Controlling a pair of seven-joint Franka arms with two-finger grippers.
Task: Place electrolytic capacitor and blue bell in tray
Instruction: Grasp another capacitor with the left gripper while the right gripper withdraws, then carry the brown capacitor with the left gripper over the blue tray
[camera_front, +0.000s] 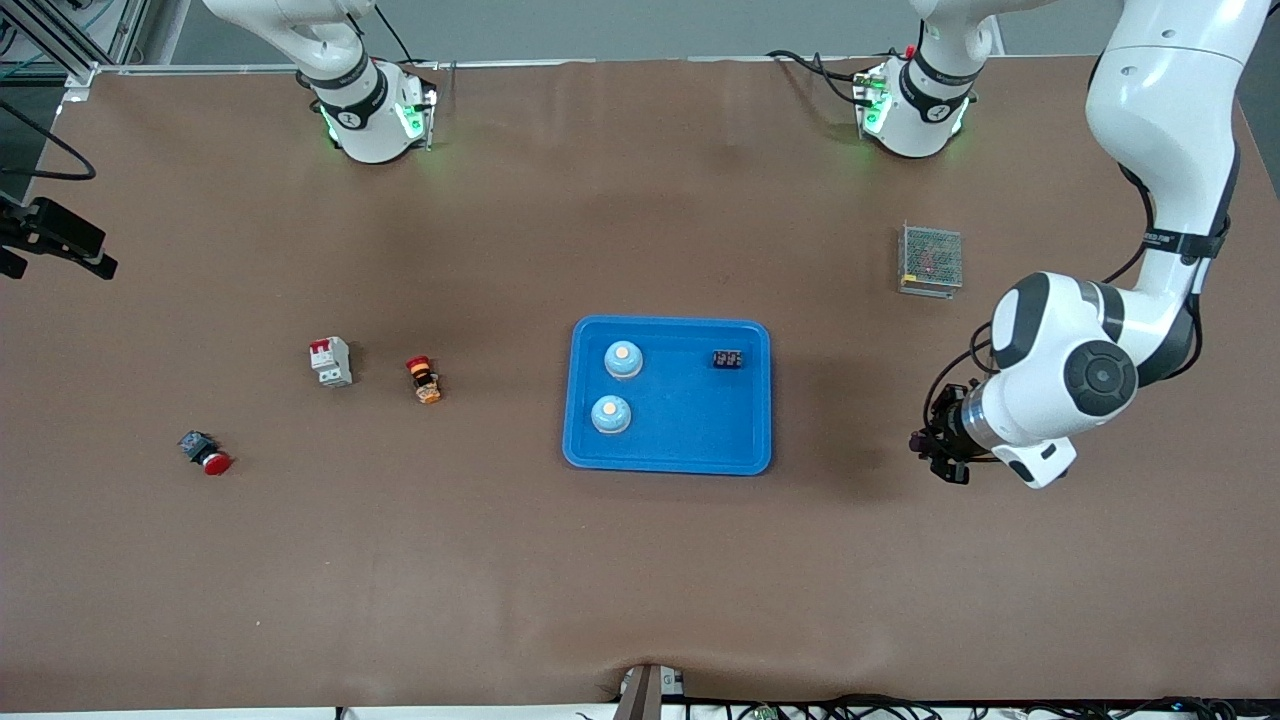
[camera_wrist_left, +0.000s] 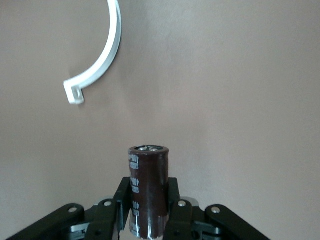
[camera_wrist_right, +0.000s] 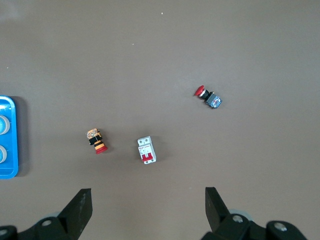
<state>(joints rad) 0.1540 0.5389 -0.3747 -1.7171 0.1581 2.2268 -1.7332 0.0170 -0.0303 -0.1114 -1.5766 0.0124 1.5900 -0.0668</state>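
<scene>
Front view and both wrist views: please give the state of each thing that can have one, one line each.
Left gripper: shut on the capacitor, over bare table.
Capacitor: held upright in the jaws.
Right gripper: open, empty.
Blue tray: holds two bells and a small black part.
Two blue bells: upright in tray.

Robotics lab, brown-matted table, two arm bases

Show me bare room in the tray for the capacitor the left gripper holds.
Left gripper holds the capacitor over bare table. The tray is free along its camera-side rim and under the display chip. Crowded beside the two bells.
</scene>
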